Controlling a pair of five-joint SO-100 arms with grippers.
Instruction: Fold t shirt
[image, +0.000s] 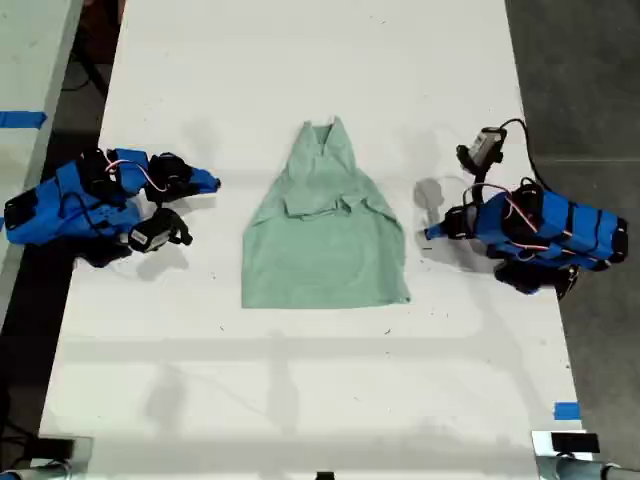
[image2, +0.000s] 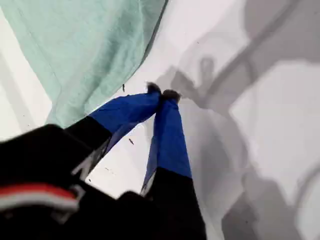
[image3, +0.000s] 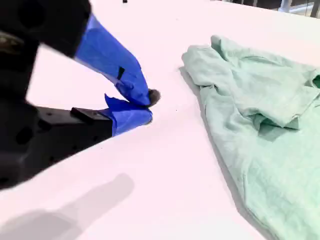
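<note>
Item: t shirt (image: 325, 240), pale mint-green soft cloth, lying flat at the middle of the white counter (image: 300, 380), with the narrow neck toward the exterior view's top and the wide hem toward its bottom. Both sleeves are turned inward across the chest, leaving creased flaps below the neck; the lower body is smooth and the hem roughly straight. Nothing holds or rests on it. Flanking it on the exterior view's right: my first hand (image: 430, 233), blue-taped fingers pressed together and pinching nothing, tips low over bare counter just beside the shirt's side edge near the hem, not touching the cloth. The first wrist view shows the same hand (image2: 161, 93) with its dark tips meeting and the shirt (image2: 85, 45) close behind them, grey shadows falling across the counter alongside. Flanking it on the exterior view's left: my second hand (image: 212, 183), also closed and empty, level with the shirt's upper part and apart from it. In the second wrist view this hand (image3: 149, 106) has its blue fingers meeting at the tips over bare counter, the shirt (image3: 260, 130) lying beyond with a folded sleeve visible. Both arms lie low, folded on the counter's side margins. Sundries: strip of blue tape (image: 566, 410) at the counter's edge, exterior view's lower right.
</note>
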